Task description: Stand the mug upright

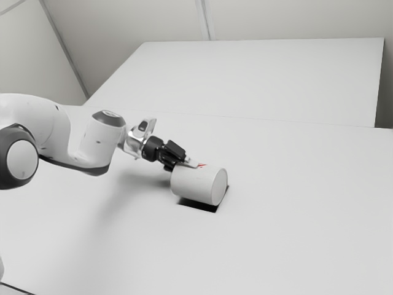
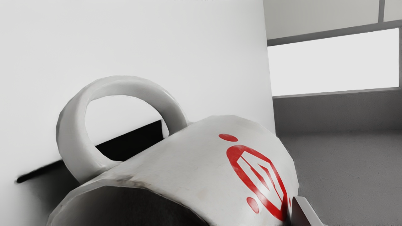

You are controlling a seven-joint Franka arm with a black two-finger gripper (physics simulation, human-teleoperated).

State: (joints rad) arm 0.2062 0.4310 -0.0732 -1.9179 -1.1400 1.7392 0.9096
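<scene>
Lying on its side, the mug (image 1: 195, 183) is just beyond the claw (image 1: 180, 160), its base toward the exterior view's right and its open mouth on the claw's side. Claw at the mug's mouth end, part of it reaching over the mug's upper side, by the red mark (image 2: 272, 175). Cannot tell whether the claw stands wide or narrow, or has hold of the mug. Handle (image 2: 70, 135) juts from the mug's side. Mug's inside is dark, hard to read; rim cut off by the wrist view's edge. Black patch (image 1: 199, 207) under the mug; contact with the table (image 1: 295, 221) unclear.
</scene>
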